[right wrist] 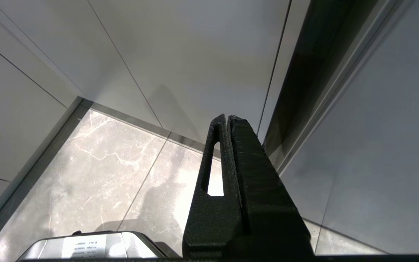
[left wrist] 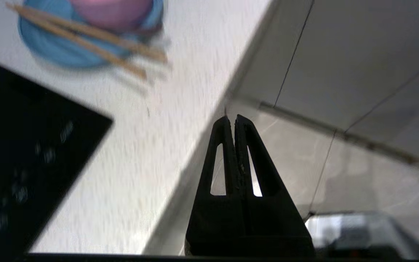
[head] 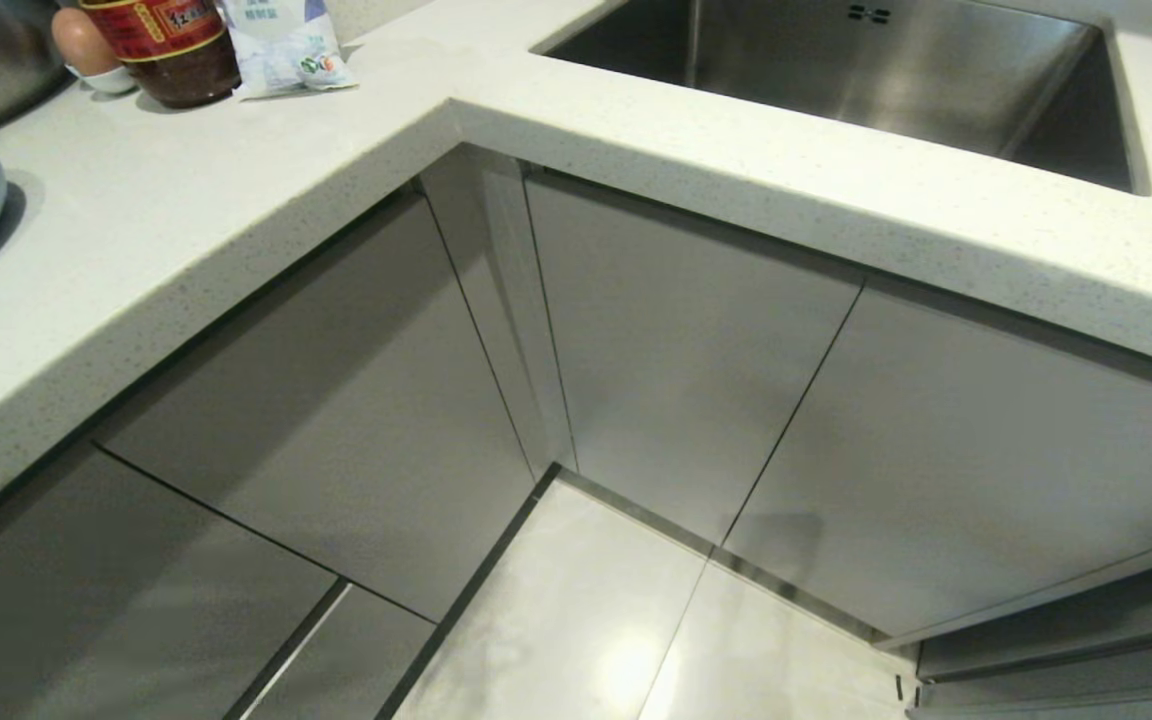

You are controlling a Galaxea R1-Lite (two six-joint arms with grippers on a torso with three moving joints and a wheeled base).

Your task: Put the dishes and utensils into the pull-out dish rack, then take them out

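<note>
We were at the counter corner, cabinet fronts (head: 356,420) closed except the far right one, which was ajar, and the pull-out dish rack wasn't visible in any view; cannot tell which front hides it. Countertop (head: 186,230) ran along both sides, steel sink (head: 836,70) on the far right, black cooktop (left wrist: 20,153) on the left wrist cam.

Progress, our read: basically zero. Nothing loaded, rack not pulled out, whole load + unload left.

Dishes were on the counter at our left: blue plate (left wrist: 49,51) w/ pink bowl (left wrist: 111,12) sitting in it, chopsticks (left wrist: 86,40) lying across the plate rim. Spoon/fork not seen.

Left gripper (left wrist: 231,118) was off the counter edge, over the floor, well apart from the plate; fingers pressed together, holding nothing. Right gripper (right wrist: 227,116) hung low by the cabinets, pointing at the floor tiles (right wrist: 86,174), fingers likewise together, empty.
</note>
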